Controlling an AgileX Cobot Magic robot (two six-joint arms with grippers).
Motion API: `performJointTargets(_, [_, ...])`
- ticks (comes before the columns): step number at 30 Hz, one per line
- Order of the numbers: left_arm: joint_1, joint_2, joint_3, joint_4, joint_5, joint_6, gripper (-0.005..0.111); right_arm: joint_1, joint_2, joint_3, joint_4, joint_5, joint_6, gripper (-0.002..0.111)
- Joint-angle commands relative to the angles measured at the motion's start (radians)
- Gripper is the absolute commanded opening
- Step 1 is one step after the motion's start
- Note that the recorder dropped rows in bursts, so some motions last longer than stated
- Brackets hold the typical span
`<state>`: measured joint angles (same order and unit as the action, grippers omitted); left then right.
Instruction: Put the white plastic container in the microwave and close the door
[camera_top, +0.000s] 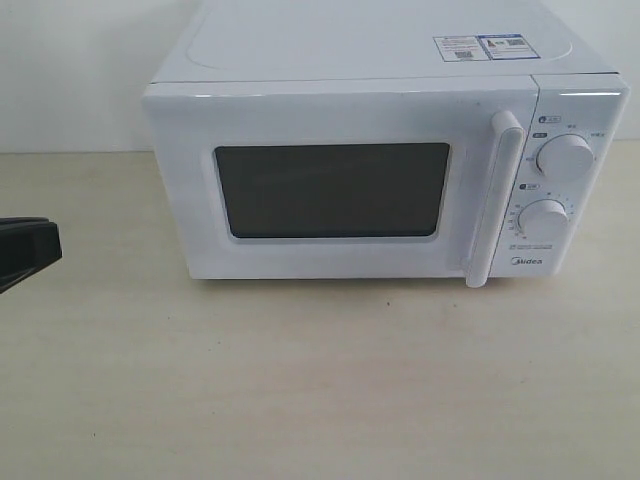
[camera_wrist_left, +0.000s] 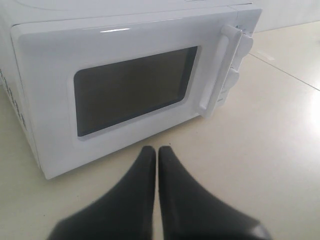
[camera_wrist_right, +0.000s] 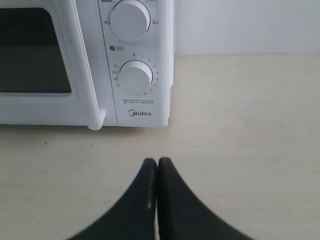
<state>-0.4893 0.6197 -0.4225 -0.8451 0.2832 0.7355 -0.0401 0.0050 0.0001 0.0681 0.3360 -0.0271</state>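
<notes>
Currently, left gripper and right gripper both clenched, empty. Microwave ahead of each, door shut; white plastic container nowhere in view. I judge rigid, smooth bar handle best hold

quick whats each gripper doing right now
left gripper: closed, holding nothing
right gripper: closed, holding nothing

"Midea" on microwave panel, beneath lower dial with small numerals around it.
</notes>
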Motion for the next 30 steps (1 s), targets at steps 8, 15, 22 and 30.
performJointTargets(8, [0.006,-0.269,0.047,0.045,-0.008,0.037,0.004,0.002,-0.005,0.0,0.001,-0.001,0.0,0.0])
performJointTargets(15, [0.215,-0.62,0.127,-0.022,-0.138,0.065,0.004,0.002,-0.005,0.0,0.001,-0.001,0.0,0.0])
performJointTargets(22, [0.249,-0.524,0.156,-0.084,-0.178,-0.018,0.004,0.002,-0.005,0.0,0.001,-0.003,0.0,0.0])
performJointTargets(30, [0.206,-0.514,0.249,-0.06,-0.177,-0.591,0.004,0.002,-0.005,0.0,0.001,-0.003,0.0,0.0])
